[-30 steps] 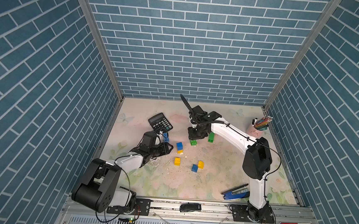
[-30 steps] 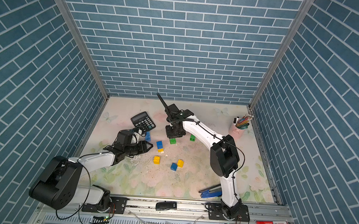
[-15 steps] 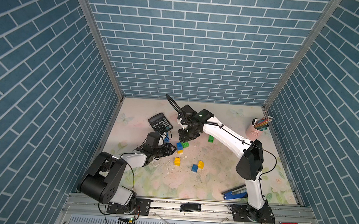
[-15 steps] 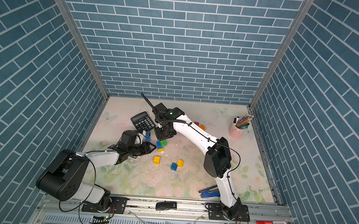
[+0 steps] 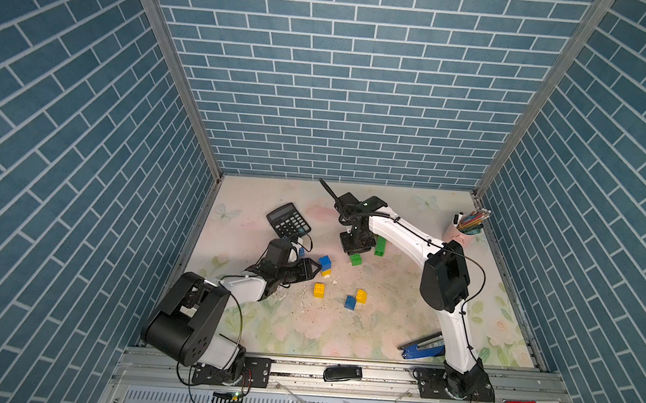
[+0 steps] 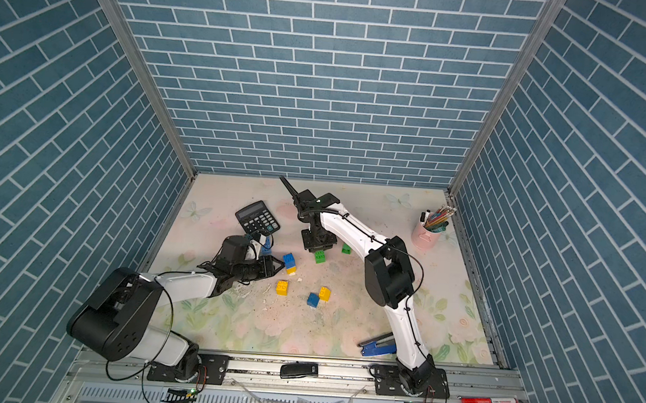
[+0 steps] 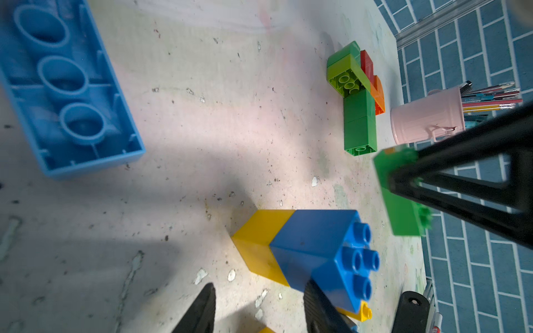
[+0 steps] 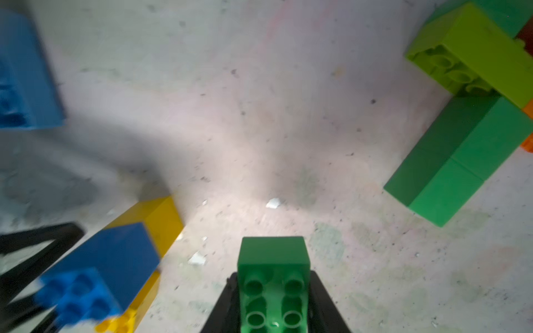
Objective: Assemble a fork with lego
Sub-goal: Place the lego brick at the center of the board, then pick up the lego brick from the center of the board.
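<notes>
Two bricks matter most to me at the moment. The right gripper [image 5: 356,250] is clamped on a green brick [image 8: 273,256], which appears lifted off the mat to the right of the calculator [image 5: 288,220]. Its pads pinch the brick's two smooth flanks. The left gripper [image 7: 259,288] stands partly open with nothing between its fingers. It is low in front of the calculator, one finger [image 7: 317,305] right at the blue-on-yellow stack [image 7: 311,248].

I judge these bricks light, hollow and rigid, with glossy walls. I would squeeze square across two flat opposite sides, never over studs or a corner, since a skewed pinch could squirt one out. Joining should need a straight, firm press with the receiving piece braced.

The part-built fork [image 7: 357,95], in green, lime, red and orange, lies on its side farther right of the calculator than the held brick. A long light-blue brick [image 7: 66,86] sits just beside the calculator's front corner, hollow underside toward the left wrist camera. A yellow brick [image 5: 319,290] and a blue-and-yellow pair [image 5: 355,300] lie farther in front. The pen cup [image 5: 463,235] and stapler [image 5: 422,345] are well apart to the right.

The left fingers and stack crowd the right gripper's side, and white chips on the mat could stop a brick seating flat.
</notes>
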{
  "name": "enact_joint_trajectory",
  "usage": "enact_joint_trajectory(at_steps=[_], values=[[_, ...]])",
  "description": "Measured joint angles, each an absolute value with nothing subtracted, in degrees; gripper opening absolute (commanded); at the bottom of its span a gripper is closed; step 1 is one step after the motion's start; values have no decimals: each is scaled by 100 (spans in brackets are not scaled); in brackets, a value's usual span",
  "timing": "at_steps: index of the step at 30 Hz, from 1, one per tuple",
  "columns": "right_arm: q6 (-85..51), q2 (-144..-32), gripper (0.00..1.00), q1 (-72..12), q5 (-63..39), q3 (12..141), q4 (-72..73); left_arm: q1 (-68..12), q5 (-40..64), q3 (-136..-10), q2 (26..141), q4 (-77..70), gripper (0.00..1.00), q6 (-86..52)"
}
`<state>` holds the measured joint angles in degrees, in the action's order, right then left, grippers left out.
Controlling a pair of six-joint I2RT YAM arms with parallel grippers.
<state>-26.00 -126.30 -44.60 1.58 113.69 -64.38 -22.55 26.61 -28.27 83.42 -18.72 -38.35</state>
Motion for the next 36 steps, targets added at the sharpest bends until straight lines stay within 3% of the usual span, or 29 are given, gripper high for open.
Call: enact_joint_trajectory(at_steps=[7,12,14,18,27,36], values=[[-2705,-13131,18,-4431,215,11122,-6029,-2255,2596,-2825,8141,-1831,51,-3828],[-2836,-13131,54,-4480,196,10899,-5780,-2255,2558,-2818,8121,-1774,51,-3815],[-2880,-13111,60,-4484,176,10757,-5658,-2255,2556,-2818,8121,-1765,51,-3815],[-3026,-12916,58,-4484,128,10403,-5524,-2255,2554,-2818,8121,-1754,51,-3813],[-3227,-12606,41,-4550,45,9985,-5478,-2255,2556,-2818,8123,-1750,51,-3811],[-3284,-12567,31,-4567,54,9985,-5487,-2255,2554,-2818,8123,-1745,51,-3811]])
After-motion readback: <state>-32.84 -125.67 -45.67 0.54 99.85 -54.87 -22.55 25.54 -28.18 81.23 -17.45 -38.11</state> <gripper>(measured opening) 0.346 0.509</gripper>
